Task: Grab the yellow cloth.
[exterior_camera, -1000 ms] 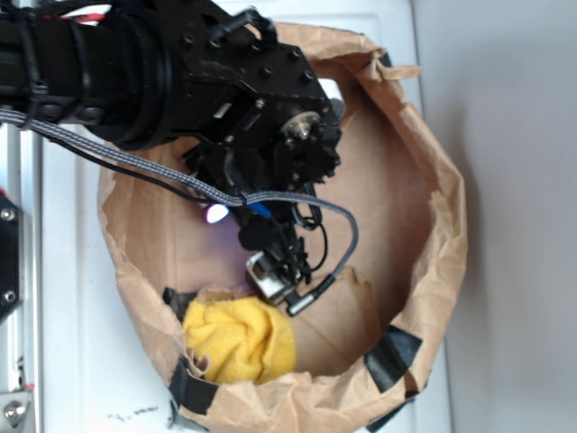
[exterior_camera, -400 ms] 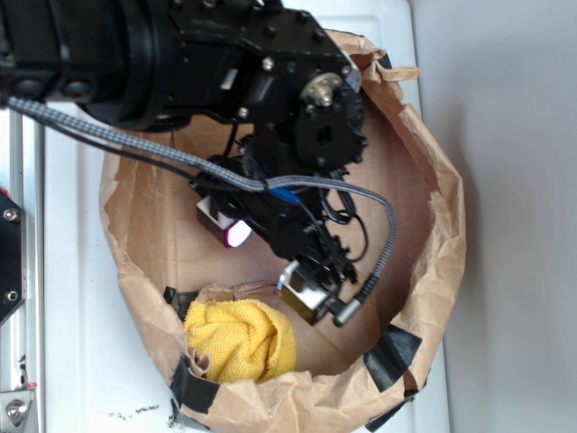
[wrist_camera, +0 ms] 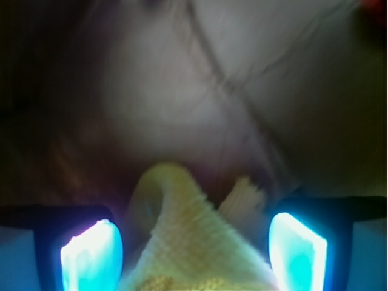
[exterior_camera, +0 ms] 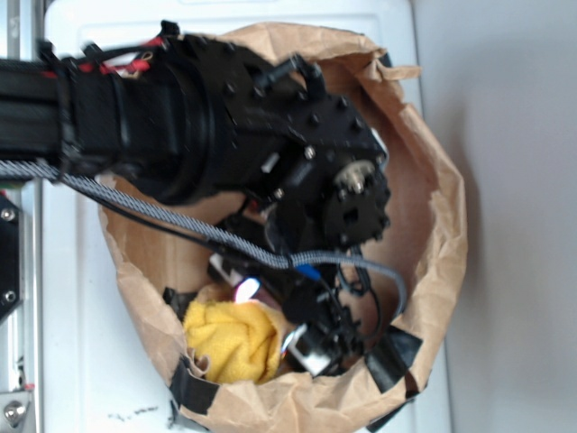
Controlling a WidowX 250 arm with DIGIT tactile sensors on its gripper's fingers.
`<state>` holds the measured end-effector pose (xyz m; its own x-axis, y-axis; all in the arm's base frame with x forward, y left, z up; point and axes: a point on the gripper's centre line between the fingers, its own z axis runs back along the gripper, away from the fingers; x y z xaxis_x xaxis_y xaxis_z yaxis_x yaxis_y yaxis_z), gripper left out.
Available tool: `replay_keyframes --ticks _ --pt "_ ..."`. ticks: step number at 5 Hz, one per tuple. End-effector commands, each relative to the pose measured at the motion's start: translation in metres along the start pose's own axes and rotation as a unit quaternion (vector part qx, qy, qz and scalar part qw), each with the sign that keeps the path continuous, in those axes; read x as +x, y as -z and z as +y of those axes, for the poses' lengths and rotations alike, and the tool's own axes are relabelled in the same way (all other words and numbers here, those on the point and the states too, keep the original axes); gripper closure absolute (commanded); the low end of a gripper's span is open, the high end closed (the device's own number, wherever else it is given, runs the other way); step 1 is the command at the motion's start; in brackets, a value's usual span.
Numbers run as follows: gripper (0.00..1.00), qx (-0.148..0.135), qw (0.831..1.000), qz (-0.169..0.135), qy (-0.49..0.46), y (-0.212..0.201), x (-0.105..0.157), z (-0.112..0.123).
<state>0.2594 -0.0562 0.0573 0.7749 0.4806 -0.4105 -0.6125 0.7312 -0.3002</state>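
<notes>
The black arm [exterior_camera: 207, 126] reaches in from the left over the rim of the brown paper bag [exterior_camera: 442, 225], its wrist bent steeply so the tool [exterior_camera: 302, 347] points down into the bag's near corner. The wrist view shows the tool [wrist_camera: 194, 248] with its two glowing fingers [wrist_camera: 91, 254] spread apart, the yellow cloth [wrist_camera: 182, 242] bunched between them and not clamped. From outside, the yellow cloth [exterior_camera: 230, 343] sits just beside the tool, against the bag's wall. The bag stands on a white bench [exterior_camera: 72, 361].
</notes>
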Motion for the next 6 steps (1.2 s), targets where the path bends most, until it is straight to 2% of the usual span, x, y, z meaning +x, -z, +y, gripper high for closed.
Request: replay_keyframes --ticks 1,2,3,4,5,6 --pt "1.00 0.014 0.999 -0.006 0.033 0.032 -0.004 -0.011" --pt "1.00 0.005 0.999 -0.021 0.043 0.020 -0.001 -0.009" --pt "1.00 -0.017 0.999 -0.022 0.043 -0.011 0.005 -0.002" --pt "1.00 -0.051 0.996 -0.028 0.067 -0.055 0.001 0.022" --pt "1.00 -0.058 0.992 -0.060 0.092 -0.082 -0.002 0.039" --pt "1.00 -0.044 0.981 -0.127 0.140 -0.112 0.000 0.052"
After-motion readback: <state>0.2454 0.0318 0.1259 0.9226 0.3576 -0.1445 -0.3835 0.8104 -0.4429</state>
